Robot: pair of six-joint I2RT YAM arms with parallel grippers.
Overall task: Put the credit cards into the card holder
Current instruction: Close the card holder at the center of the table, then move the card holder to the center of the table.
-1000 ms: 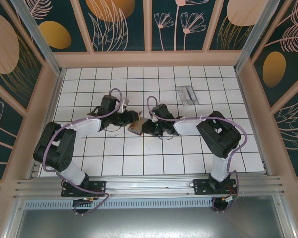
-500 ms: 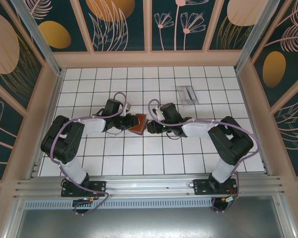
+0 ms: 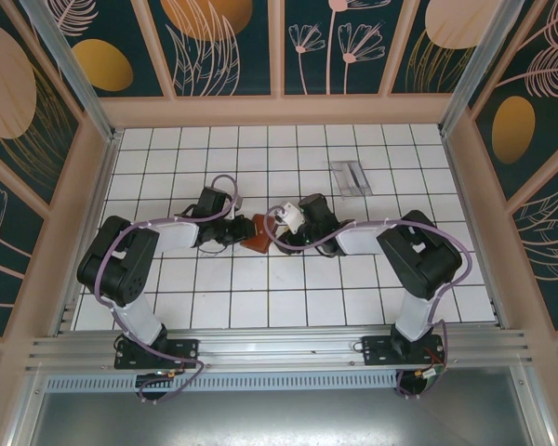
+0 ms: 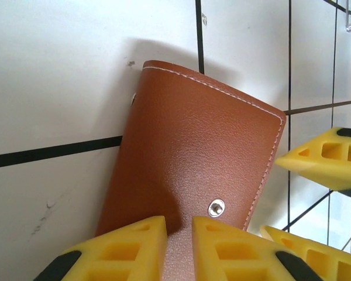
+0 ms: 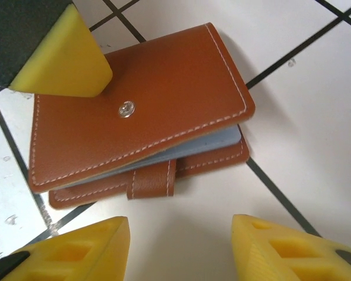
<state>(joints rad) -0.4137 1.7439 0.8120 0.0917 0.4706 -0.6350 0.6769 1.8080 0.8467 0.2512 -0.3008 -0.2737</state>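
Card holder (image 3: 259, 232): mid-table, folded shut. Reddish-brown leather look, pale stitching, metal snap stud (image 5: 126, 109). Strap tab (image 5: 152, 180) on its 6 o'clock edge in the right wrist view. Bluish-grey layer (image 5: 222, 143) shows between the covers. Left gripper (image 4: 178, 234), at the holder's 9 o'clock, is still closing over the cover. Right gripper (image 5: 180, 249), at 3 o'clock, jaws apart, not touching.

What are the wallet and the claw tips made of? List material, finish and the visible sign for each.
Wallet: brown leather or an imitation, matte; fine grain, pale stitching along the edges, small metal snap.
Right claw tips: probably hard yellow plastic, matte; moulded hollow pockets, though dense foam can't be ruled out.
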